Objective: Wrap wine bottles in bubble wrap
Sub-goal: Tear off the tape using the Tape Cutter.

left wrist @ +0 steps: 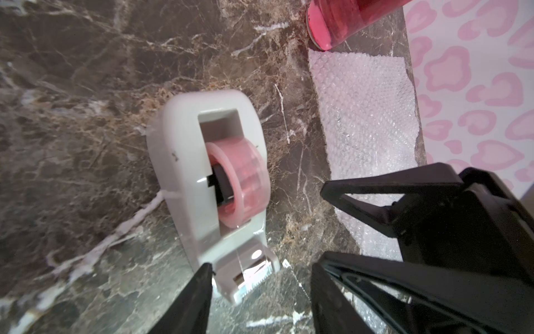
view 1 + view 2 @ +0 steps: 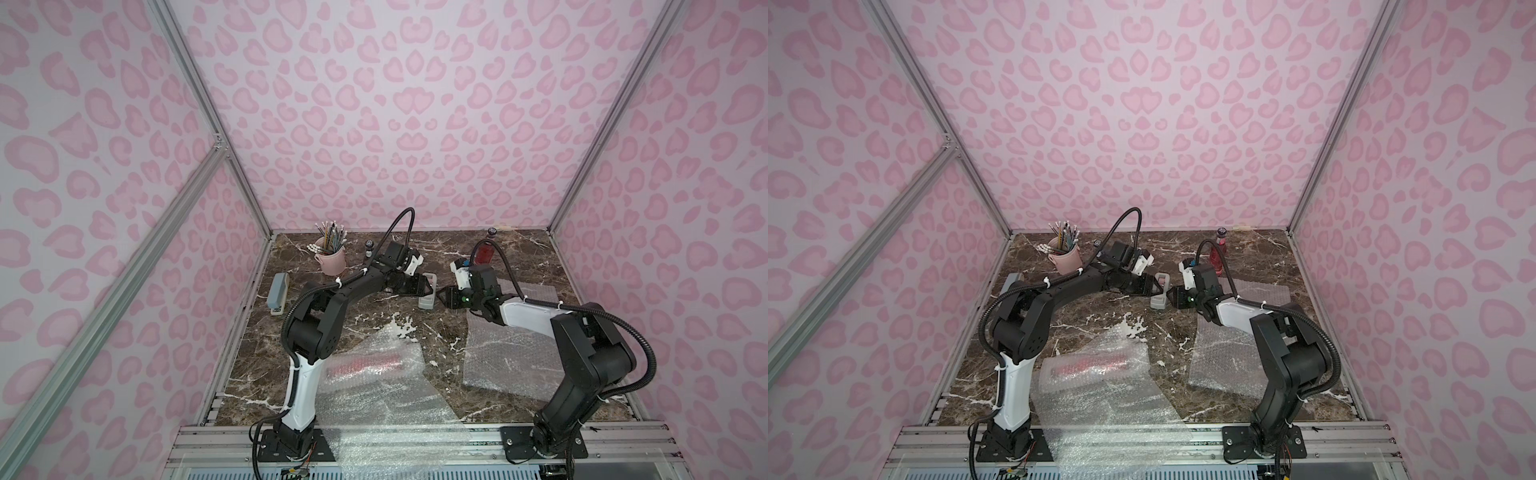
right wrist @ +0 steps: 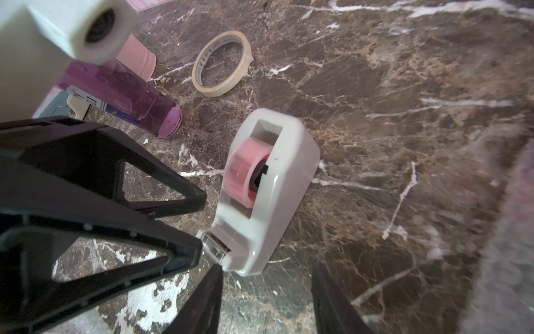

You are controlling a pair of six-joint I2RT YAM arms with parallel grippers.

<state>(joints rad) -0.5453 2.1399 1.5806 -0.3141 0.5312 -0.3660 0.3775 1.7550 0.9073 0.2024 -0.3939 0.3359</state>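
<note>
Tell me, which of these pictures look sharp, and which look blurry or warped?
Both top views: sharp, but the wide lens splays the frame posts outward, and the front bubble wrap glares white. Left wrist view: the tape dispenser looks slightly soft. Right wrist view: the white housing and a pale patch smear out of focus.

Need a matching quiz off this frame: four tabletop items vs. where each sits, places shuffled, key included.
Items:
1. tape dispenser
2. pencil cup
3. stapler
4. upright pink-red bottle

Places:
A. near the far-left corner of the table
B. by the far edge, right of centre
C. along the left edge
D. mid-table, between the two arms' ends

Pairs: 1-D, 2-A, 3-C, 4-B
</note>
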